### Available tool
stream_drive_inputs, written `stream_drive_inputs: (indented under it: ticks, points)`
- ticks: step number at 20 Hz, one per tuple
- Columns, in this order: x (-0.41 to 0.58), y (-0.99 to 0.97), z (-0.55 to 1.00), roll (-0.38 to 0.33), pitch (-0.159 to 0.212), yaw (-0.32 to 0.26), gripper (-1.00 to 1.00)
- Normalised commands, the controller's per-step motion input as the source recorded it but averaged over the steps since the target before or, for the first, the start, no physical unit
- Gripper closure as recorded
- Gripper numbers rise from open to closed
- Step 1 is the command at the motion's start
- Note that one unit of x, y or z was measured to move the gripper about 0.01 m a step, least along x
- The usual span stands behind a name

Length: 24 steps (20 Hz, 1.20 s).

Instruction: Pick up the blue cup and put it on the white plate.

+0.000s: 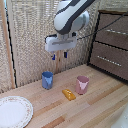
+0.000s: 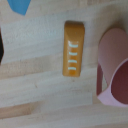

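Likely light, stiff and slick, the blue cup (image 1: pixel 47 79) stands upright near the white plate (image 1: pixel 14 111); you should pinch its rim wall. Above it, your gripper (image 1: pixel 59 56) hangs empty, jaws apart.

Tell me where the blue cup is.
In the exterior view, the blue cup stands upright on the table, left of the pink cup, beyond the plate.

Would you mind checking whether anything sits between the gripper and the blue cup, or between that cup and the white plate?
Nothing visible blocks either path. The gripper hangs in open air above the blue cup, and bare wood separates the cup from the white plate. The orange block and pink cup lie on the cup's other side.
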Motion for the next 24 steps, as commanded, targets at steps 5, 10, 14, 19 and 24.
stream_drive_inputs:
  ticks: [5,10,14,19,24]
  points:
    - [0.505,0.02,-0.24,-0.046,0.139,0.035,-1.00]
    - [0.306,0.07,-0.27,-0.068,0.168,0.004,-1.00]
    - [0.263,0.12,-0.26,-0.070,0.036,0.000,-1.00]
    - [0.285,0.11,-0.35,-0.069,-0.002,0.003,-1.00]
    - [0.192,0.02,-0.36,-0.052,0.030,0.017,1.00]
